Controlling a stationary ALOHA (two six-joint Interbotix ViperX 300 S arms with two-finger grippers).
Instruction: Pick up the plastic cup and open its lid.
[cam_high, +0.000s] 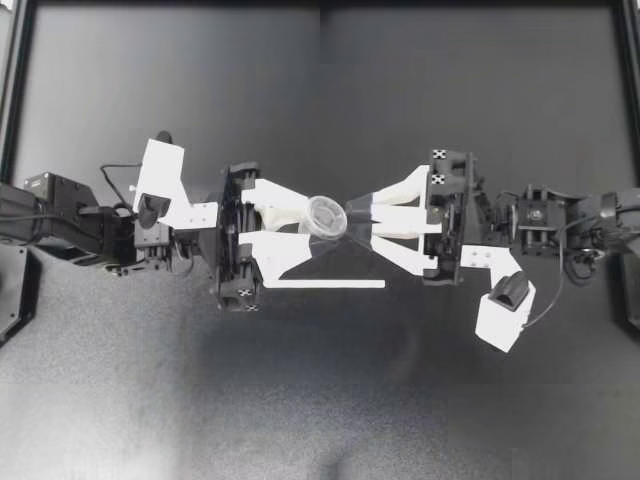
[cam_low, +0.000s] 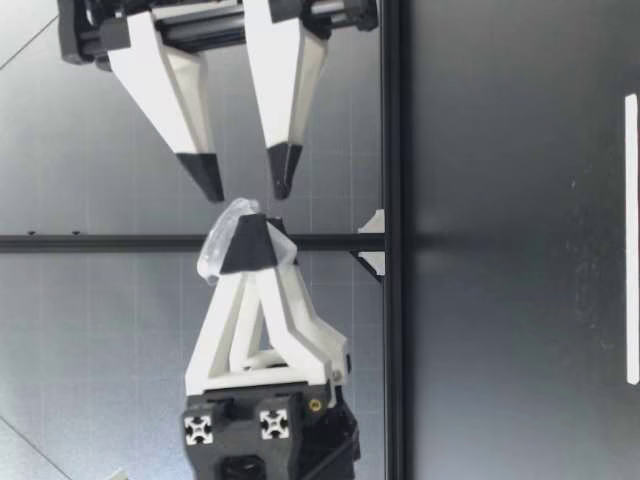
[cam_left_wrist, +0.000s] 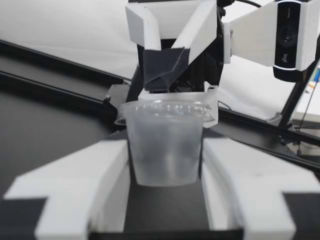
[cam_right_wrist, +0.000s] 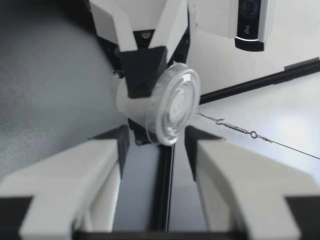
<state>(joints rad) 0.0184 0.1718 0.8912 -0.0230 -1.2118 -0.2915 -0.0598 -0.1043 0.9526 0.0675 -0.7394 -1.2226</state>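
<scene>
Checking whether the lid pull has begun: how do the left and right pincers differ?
The left pincer is shut on the plastic cup; the right pincer is open and holds nothing. The left pincer's fingers converge on the cup's body, while the right pincer's dark tips stand apart near the lid, which is still on. Both have white fingers with dark tips and point at each other.

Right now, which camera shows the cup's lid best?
Right wrist view: the lid faces it at a slant. Left wrist sees it edge-on atop the cup; top view shows it small; low view hides most behind my left jaws.
</scene>
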